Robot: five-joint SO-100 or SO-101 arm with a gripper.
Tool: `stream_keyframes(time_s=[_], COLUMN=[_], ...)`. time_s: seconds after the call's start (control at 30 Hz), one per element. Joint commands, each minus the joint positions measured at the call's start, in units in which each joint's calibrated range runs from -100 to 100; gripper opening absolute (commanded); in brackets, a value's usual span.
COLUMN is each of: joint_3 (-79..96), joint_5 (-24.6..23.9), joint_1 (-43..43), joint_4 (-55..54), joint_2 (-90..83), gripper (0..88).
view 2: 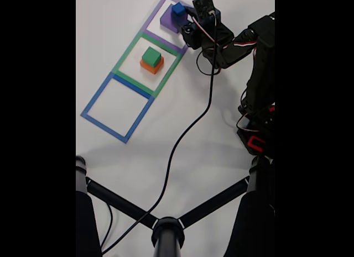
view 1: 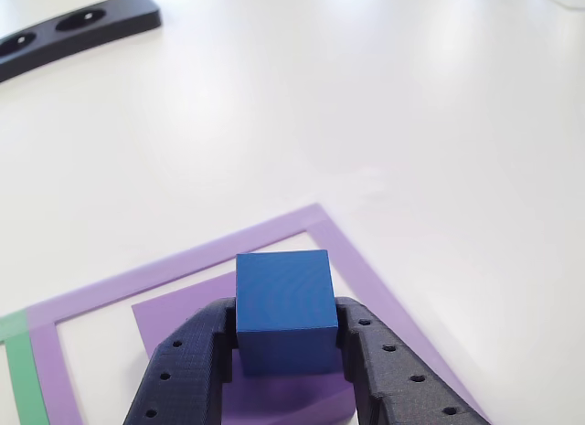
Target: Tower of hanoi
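A blue cube [view 1: 283, 306] sits between my gripper's [view 1: 286, 317] two dark fingers, which press against its left and right sides. Under it lies a larger purple block [view 1: 174, 317] inside the purple square frame [view 1: 274, 228]. The fixed view shows the same blue cube [view 2: 178, 10] on top of the purple block [view 2: 167, 19], with the gripper [view 2: 183, 18] reaching in from the right. In the green frame [view 2: 126, 55] beside it, a green cube [view 2: 150, 56] rests on an orange block [view 2: 152, 68]. The blue frame [view 2: 97, 95] holds nothing.
The arm [view 2: 260, 74] stands at the right of the white table, and a black cable [view 2: 188, 135] trails from it toward a black stand [view 2: 166, 229] at the bottom. A black bar with holes [view 1: 78, 27] lies far off.
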Motion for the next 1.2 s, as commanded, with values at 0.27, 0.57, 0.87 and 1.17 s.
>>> stream_keyframes(time_s=[0.27,0.57,0.87,1.17], joint_3=[-1.05,0.77,-8.23,-34.31], joint_5=[0.0,0.0,0.0,0.0], joint_1=[-1.01,-2.92,-3.83,-7.49], joint_4=[-0.39,20.09,70.76,115.03], joint_2=[-3.16,-22.47,-51.24,-60.69], gripper=[2.3,2.0,1.4,0.8])
